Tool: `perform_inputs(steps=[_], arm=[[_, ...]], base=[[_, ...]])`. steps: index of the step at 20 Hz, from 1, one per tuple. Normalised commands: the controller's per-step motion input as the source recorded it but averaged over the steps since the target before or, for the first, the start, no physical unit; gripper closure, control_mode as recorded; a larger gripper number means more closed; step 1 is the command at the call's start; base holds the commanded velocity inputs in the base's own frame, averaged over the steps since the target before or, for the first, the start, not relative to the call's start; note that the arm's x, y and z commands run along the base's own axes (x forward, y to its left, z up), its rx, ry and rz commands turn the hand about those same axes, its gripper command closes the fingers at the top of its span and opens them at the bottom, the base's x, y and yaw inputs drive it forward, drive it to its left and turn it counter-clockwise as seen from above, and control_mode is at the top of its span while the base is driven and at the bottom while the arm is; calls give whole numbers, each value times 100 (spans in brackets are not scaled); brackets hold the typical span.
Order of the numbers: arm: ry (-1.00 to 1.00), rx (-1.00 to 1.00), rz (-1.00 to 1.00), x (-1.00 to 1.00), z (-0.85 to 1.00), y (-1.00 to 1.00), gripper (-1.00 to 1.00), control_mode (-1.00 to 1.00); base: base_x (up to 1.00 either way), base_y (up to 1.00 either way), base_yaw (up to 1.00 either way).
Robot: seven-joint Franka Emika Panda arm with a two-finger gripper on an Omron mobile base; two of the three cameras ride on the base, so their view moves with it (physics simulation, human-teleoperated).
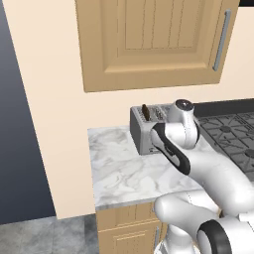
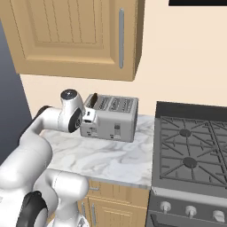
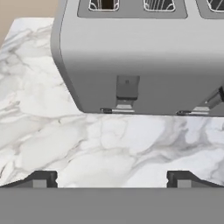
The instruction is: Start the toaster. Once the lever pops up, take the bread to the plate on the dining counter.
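Gripper (image 3: 112, 177) hovering low over the marble worktop (image 3: 52, 131), fingertips spread wide and holding nothing.

From the hand camera, the toaster (image 3: 144, 61) is sitting at twelve o'clock, and the lever (image 3: 127, 86) is showing as a small dark tab low on its grey front face, just right of dead ahead. I'm reckoning that lever is stiff and spring-loaded, best pressed from its top edge rather than pinched. The bread (image 1: 145, 112) is poking up from the end slot, at about eleven o'clock of the toaster in the left base view; it is looking light, dry and crumbly, so a gentle pinch on its flat faces near the top should be suiting it. No brand or writing is readable anywhere.
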Motion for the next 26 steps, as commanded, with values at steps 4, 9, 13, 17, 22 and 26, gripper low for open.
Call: perform_inputs(steps=[4, 9, 13, 17, 22, 26], arm=[[0, 0, 0, 29, -10, 4, -100, -100], [-1, 0, 0, 23, -13, 1, -100, -100], [0, 0, 0, 16, -10, 0, -100, -100], [0, 0, 0, 14, -3, 0, -100, -100], [0, 0, 0, 12, 0, 4, -100, -100], [0, 0, 0, 12, -1, 4, -100, -100]], base=[[0, 0, 0], [0, 0, 0], [0, 0, 0], [0, 0, 0], [0, 0, 0], [0, 0, 0]])
